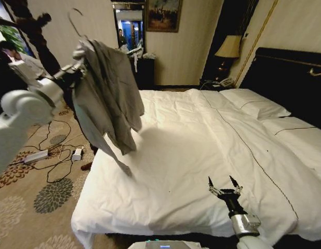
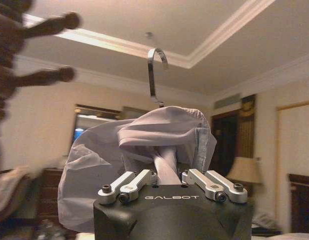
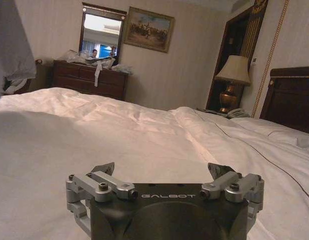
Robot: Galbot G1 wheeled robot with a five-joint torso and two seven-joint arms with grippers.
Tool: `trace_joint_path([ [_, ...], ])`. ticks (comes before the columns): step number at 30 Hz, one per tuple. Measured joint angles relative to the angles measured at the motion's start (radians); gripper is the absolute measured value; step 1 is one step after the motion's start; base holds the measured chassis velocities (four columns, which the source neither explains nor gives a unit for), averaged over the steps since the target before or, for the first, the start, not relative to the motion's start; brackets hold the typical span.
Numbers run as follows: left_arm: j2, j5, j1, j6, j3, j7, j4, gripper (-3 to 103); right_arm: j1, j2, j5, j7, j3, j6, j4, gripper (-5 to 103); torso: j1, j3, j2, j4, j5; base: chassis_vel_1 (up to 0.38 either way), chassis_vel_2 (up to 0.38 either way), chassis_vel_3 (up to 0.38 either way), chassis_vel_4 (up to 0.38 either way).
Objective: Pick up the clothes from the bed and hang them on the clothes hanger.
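The clothes [image 1: 106, 93], a light-grey shirt, hang in the air to the left of the bed [image 1: 202, 150], draped over the clothes hanger. Of the hanger I see its silver hook [image 1: 75, 21] sticking up; its body is hidden under the cloth. My left gripper [image 1: 80, 65] is raised and shut on the hanger through the shirt's collar. In the left wrist view the clothes [image 2: 139, 155] bunch over my left gripper [image 2: 167, 175], with the hook [image 2: 154, 70] above. My right gripper [image 1: 223, 185] hovers open and low over the bed's near edge. In its own wrist view the right gripper [image 3: 162, 172] holds nothing.
A dark wooden coat stand [image 1: 38, 36] rises just behind the hanging shirt, its pegs [image 2: 44, 25] close to the hook. Cables and a power strip [image 1: 36, 155] lie on the patterned carpet. A dresser with a mirror [image 3: 89, 80], a lamp [image 1: 229, 47] and the black headboard [image 1: 290, 78] line the far walls.
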Motion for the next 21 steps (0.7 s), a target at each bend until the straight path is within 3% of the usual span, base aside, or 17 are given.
trace_joint_path([
  [12, -0.014, 0.001, -0.062, 0.045, -0.005, -0.054, 0.115, 15, 0.000, 0.000, 0.001, 0.001, 0.000, -0.001, 0.000, 100, 0.000, 0.000, 0.000, -0.0001, 0.0002, 0.000, 0.000, 0.000, 0.000],
  [21, -0.112, 0.030, -0.226, 0.050, 0.081, -0.069, 0.250, 15, 0.000, -0.001, 0.001, 0.001, 0.000, -0.001, 0.000, 100, 0.000, 0.000, 0.000, -0.0003, 0.0003, 0.000, 0.000, 0.000, 0.000],
])
